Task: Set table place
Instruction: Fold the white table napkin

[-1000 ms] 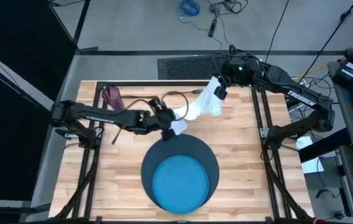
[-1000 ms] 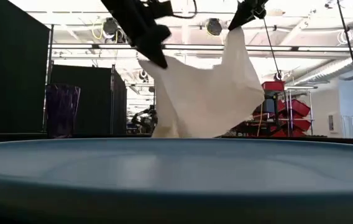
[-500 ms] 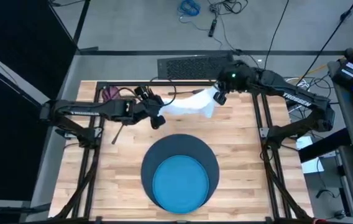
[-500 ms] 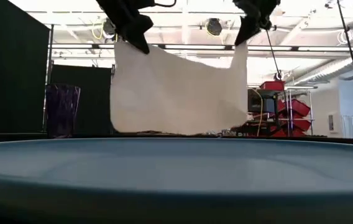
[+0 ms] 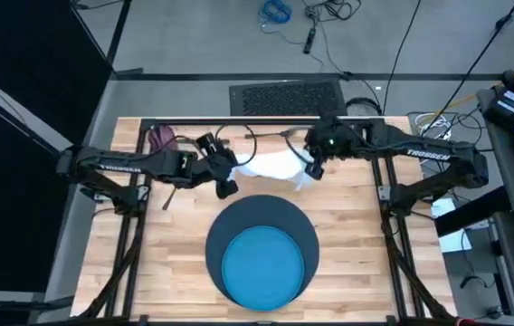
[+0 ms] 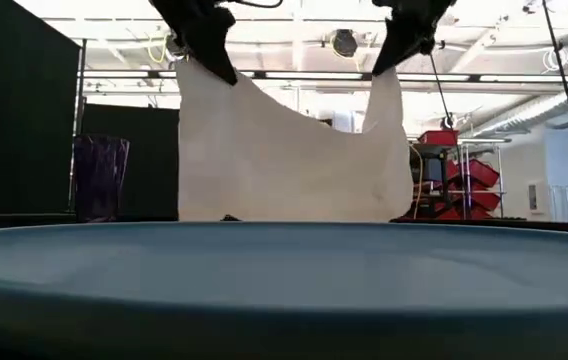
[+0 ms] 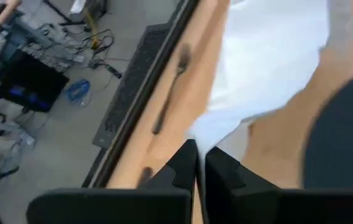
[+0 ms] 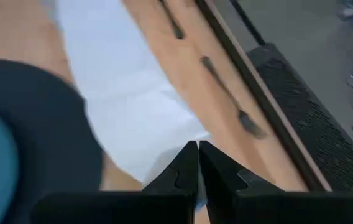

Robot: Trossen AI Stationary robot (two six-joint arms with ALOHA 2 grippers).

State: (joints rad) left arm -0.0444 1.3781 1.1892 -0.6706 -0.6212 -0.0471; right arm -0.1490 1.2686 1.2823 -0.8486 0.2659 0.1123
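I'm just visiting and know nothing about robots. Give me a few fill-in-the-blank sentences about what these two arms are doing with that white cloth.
1. The left gripper and the right gripper each pinch one upper ____ of the white napkin.
2. The bright blue plate sits on a dark blue round ____.
3. The small cup standing on the table is ____ in colour.

Missing words: corner; mat; purple
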